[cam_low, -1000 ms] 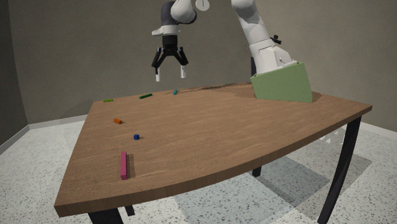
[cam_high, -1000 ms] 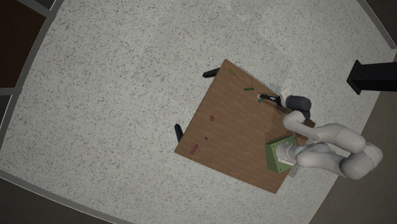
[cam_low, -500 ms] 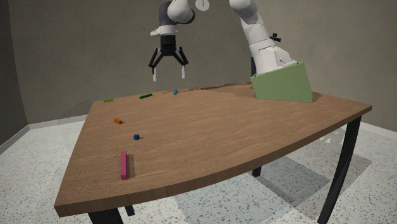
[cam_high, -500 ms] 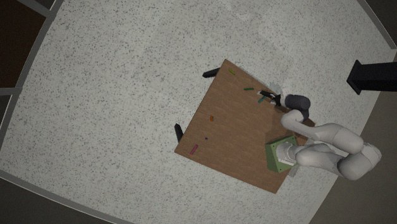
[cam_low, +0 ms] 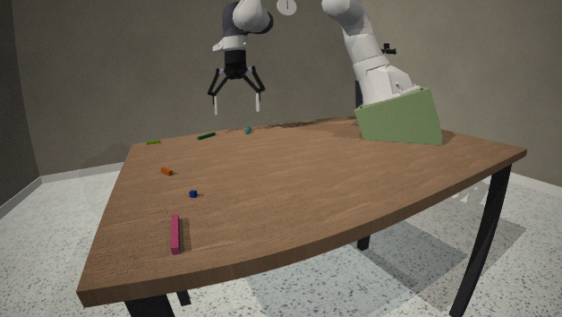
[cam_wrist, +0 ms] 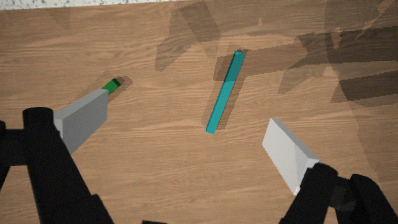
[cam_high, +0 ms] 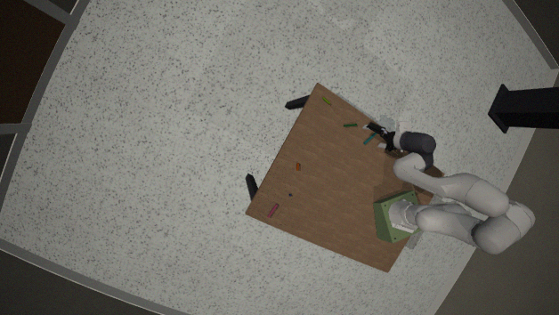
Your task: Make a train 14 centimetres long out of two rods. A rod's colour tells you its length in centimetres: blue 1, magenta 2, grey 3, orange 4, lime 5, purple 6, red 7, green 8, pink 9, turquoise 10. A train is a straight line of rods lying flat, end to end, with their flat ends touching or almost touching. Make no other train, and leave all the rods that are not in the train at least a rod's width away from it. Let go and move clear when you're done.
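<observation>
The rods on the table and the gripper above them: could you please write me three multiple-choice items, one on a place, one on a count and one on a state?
1. Which rod lies below the gripper, between its fingers in the wrist view?
A. pink
B. turquoise
C. orange

2. How many rods lie on the table?
A. six
B. four
C. nine

3. How does the gripper stand?
A. shut on the green rod
B. shut on nothing
C. open, holding nothing

Answers:
1. B, since the turquoise rod lies between the two fingers in the wrist view.
2. A, as the exterior view shows lime, green, turquoise, orange, blue and pink.
3. C, because the fingers stand wide apart above the wood with nothing between them.
</observation>
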`<control>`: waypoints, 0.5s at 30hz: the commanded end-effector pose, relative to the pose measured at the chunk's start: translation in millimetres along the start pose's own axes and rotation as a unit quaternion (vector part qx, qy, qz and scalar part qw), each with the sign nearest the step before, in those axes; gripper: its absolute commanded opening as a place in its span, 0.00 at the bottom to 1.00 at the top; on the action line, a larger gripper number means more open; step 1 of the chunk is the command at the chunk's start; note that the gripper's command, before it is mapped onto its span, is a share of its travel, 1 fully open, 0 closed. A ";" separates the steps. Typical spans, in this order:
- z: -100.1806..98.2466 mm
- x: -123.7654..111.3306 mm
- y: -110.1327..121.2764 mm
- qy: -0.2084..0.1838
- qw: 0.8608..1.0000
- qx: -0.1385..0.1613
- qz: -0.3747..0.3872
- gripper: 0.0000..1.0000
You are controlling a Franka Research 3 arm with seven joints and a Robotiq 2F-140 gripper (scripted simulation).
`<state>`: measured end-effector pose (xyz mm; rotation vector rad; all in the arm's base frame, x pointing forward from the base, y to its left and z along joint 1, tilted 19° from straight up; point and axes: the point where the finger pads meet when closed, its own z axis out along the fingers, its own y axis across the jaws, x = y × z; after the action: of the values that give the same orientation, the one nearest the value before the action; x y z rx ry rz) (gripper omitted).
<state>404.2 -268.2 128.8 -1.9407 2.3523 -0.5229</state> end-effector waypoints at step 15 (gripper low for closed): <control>0.2 -1.8 -11.0 0.010 0.980 -0.007 0.197 1.00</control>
<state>413.3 -268.8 131.3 -1.6160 2.5424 -0.5077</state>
